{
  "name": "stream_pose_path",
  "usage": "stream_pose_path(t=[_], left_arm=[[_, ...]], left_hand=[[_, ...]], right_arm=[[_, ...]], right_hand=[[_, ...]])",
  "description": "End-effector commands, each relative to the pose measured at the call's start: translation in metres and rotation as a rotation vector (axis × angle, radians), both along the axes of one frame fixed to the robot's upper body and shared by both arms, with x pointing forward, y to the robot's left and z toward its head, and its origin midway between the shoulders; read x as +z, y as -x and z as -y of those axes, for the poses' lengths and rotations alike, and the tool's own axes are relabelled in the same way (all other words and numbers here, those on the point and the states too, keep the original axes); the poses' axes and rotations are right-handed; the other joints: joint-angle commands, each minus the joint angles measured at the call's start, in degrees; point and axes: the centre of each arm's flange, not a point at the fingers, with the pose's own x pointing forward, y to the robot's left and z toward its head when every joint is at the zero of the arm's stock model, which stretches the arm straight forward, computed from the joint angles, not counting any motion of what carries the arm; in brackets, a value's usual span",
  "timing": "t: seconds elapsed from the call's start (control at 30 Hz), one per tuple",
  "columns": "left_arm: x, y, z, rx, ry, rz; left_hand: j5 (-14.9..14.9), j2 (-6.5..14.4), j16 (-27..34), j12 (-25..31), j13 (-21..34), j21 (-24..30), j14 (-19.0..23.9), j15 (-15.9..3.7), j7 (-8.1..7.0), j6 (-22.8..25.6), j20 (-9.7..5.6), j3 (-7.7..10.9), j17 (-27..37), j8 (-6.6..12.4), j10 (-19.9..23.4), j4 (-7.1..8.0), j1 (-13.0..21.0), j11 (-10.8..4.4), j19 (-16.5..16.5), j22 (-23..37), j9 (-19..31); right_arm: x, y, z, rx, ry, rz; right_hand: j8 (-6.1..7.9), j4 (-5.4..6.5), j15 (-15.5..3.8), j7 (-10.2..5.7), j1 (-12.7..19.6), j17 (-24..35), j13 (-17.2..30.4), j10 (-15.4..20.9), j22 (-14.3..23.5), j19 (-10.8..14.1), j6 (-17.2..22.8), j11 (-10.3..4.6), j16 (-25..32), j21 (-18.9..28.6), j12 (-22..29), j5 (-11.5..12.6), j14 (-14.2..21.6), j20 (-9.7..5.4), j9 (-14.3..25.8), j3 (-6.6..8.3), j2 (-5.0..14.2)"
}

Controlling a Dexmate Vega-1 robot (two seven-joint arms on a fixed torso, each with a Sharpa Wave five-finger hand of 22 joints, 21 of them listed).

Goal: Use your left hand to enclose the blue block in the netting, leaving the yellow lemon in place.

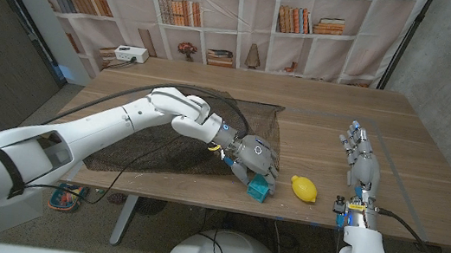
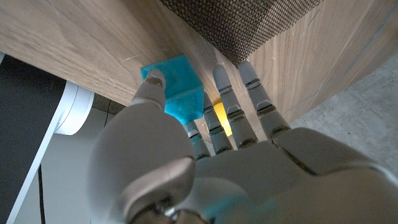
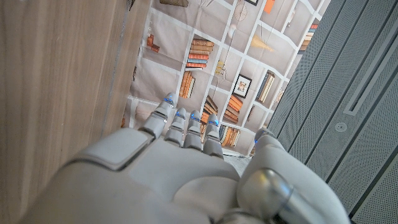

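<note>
Your left hand (image 1: 254, 157) has the small blue cube-shaped block (image 1: 260, 188) under its fingertips near the front edge of the wooden table (image 1: 416, 134). In the left wrist view the thumb (image 2: 151, 84) lies against one side of the matte, faintly grainy blue block (image 2: 177, 87) and the fingers (image 2: 225, 99) run along the other side, so it looks pinched between them, though the contact itself is partly hidden.

The dark, fine-meshed netting (image 1: 154, 139) lies spread and slightly rumpled on the table's left half, behind and beside your left hand; one woven corner of the netting (image 2: 249, 28) shows just beyond the fingertips. The block sits off the mesh, on bare wood.

The smooth yellow lemon (image 1: 304, 188), oval with a pointed tip, rests just beside the block toward your right, apart from it.

Your right hand (image 1: 360, 162) holds nothing, fingers straight and close together, pointing away over the table's right side.

The tabletop is pale, straight-grained timber. Behind it hangs a backdrop printed with bookshelves (image 1: 223, 13), and a white box (image 1: 130, 55) sits at the table's far left corner.
</note>
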Motion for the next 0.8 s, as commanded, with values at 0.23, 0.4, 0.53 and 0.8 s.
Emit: stream_pose_path(t=[0.23,0.4,0.53,0.8], left_arm=[[0.003,-0.011,-0.013,-0.115,0.141,0.049],[0.027,-0.008,-0.013,-0.136,0.268,0.085],[0.051,-0.002,-0.010,-0.140,0.351,0.112],[0.087,0.006,-0.008,-0.155,0.446,0.187]], left_hand=[[-0.52,7.58,1.68,9.34,7.87,5.59,3.00,-9.27,8.18,24.33,-1.92,1.69,2.45,10.69,4.47,1.04,7.80,-0.91,0.89,0.32,3.30],[-0.47,7.69,1.70,11.06,9.02,6.66,5.03,-9.66,8.75,24.40,-2.48,2.23,2.69,11.32,6.01,0.79,8.71,-1.44,1.56,0.27,3.88],[-0.49,7.60,1.34,11.98,9.88,7.32,5.76,-9.62,9.02,24.44,-2.77,2.46,2.82,11.58,6.20,0.83,9.07,-1.34,1.60,0.22,4.00],[-0.22,7.68,-0.27,13.15,11.43,8.23,5.98,-9.65,7.94,23.29,-2.66,2.82,2.72,12.08,5.33,1.48,8.93,-1.54,0.79,0.05,5.03]], right_arm=[[0.007,-0.004,-0.004,-0.006,0.015,-0.012],[0.011,-0.004,-0.004,-0.007,0.020,-0.008],[0.015,-0.005,-0.005,-0.004,0.027,-0.004],[0.020,-0.010,-0.006,0.004,0.035,0.000]], right_hand=[[-0.08,-0.02,0.19,-0.37,-0.01,0.27,0.09,0.52,0.26,0.43,0.38,0.04,0.35,0.04,-0.25,-0.02,0.59,0.02,0.27,0.14,0.11],[-0.11,-0.04,0.18,-0.41,0.00,0.26,0.10,0.54,0.26,0.44,0.35,-0.04,0.31,0.04,-0.27,-0.02,0.60,-0.02,0.27,0.17,0.13],[-0.12,-0.06,0.19,-0.47,0.01,0.26,0.10,0.64,0.26,0.45,0.33,-0.02,0.29,0.04,-0.25,-0.03,0.62,-0.07,0.27,0.18,0.12],[-0.14,-0.09,0.20,-0.45,0.01,0.25,0.10,0.57,0.26,0.44,0.33,0.00,0.25,0.02,-0.33,-0.03,0.65,-0.08,0.27,0.20,0.09]])
